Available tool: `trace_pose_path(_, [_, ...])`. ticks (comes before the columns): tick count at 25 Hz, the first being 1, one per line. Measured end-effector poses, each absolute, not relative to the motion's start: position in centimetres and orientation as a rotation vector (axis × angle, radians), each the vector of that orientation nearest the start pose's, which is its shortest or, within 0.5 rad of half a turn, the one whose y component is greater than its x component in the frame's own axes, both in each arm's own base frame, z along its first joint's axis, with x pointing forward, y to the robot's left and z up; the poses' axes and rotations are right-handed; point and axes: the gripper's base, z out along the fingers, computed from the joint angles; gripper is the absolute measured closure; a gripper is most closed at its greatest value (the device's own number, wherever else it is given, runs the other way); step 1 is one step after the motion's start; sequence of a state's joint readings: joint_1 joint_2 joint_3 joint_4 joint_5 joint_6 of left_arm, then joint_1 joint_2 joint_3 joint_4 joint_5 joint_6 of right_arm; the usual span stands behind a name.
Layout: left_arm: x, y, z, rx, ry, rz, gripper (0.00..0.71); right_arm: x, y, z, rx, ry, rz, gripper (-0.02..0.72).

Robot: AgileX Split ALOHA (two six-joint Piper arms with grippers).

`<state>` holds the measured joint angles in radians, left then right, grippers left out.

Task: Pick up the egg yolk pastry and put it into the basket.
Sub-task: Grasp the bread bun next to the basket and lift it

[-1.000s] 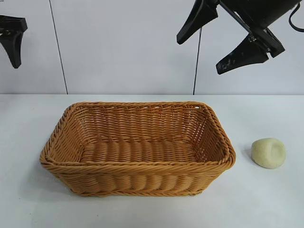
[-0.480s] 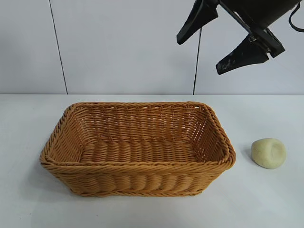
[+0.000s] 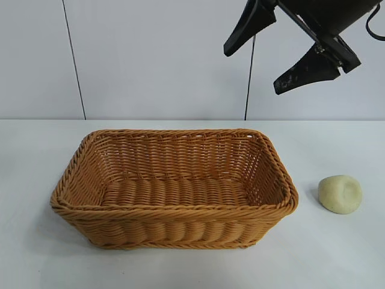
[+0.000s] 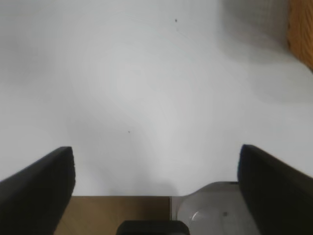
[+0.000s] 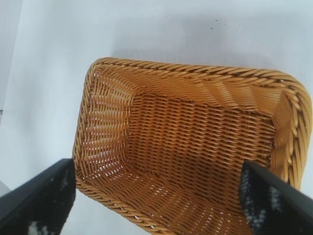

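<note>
Right gripper (image 3: 287, 59) hangs high with jaws apart over the basket (image 3: 174, 214), empty. Left gripper (image 4: 155, 188) (jaws also apart) has left the exterior view. Egg yolk pastry (image 3: 340, 194) lies right of the basket, untouched.

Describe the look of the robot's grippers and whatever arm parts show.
The right gripper is matte black, with two broad, wedge-shaped fingers tapering to blunt tips, on a black arm body with a thin black cable at the picture's edge. Its fingers carry scuffed pale specks in the wrist view. The left gripper has the same flat black fingers; a grey rounded part sits between them.
</note>
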<state>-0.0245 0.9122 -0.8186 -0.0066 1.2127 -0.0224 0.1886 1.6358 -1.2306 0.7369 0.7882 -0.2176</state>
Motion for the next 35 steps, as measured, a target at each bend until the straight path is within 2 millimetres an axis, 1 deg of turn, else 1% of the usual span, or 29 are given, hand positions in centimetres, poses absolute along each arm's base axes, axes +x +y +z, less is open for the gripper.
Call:
trace_pose_path(5, [9.1,-0.3,28.4,0.002,2.647,-0.024,0.016,33.4,10.8,27.9,0.004,2.565,0.841,0.08])
trace_pose_path(9, [6.3,-0.2,27.2,0.002,2.527,-0.027,0.016,33.4,10.8,27.9,0.004,2.565,0.841,0.08])
trace_pose_path(12, [4.8,-0.2,26.7,0.002,2.436,-0.033,0.016,33.4,10.8,27.9,0.004,2.565,0.841,0.08])
trace_pose_path(20, [2.0,-0.3,27.3,0.002,2.225,-0.064,0.016,33.4,10.8,27.9,0.003,2.566,0.84,0.08])
trace_pose_path(24, [0.0,-0.4,27.4,0.004,2.088,-0.083,0.016,33.3,10.7,27.9,-0.009,2.57,0.822,0.08])
trace_pose_path(27, [-0.4,-0.4,27.4,0.005,2.059,-0.093,0.016,33.4,10.5,27.9,-0.049,2.584,0.777,0.08])
trace_pose_path(30, [-0.5,-0.4,27.4,0.005,2.056,-0.095,0.016,33.6,9.9,28.5,-0.087,2.612,0.661,0.08])
trace_pose_path(35, [-0.5,-0.4,27.4,0.005,2.056,-0.095,0.016,33.8,7.8,29.0,-0.114,2.696,0.31,0.08])
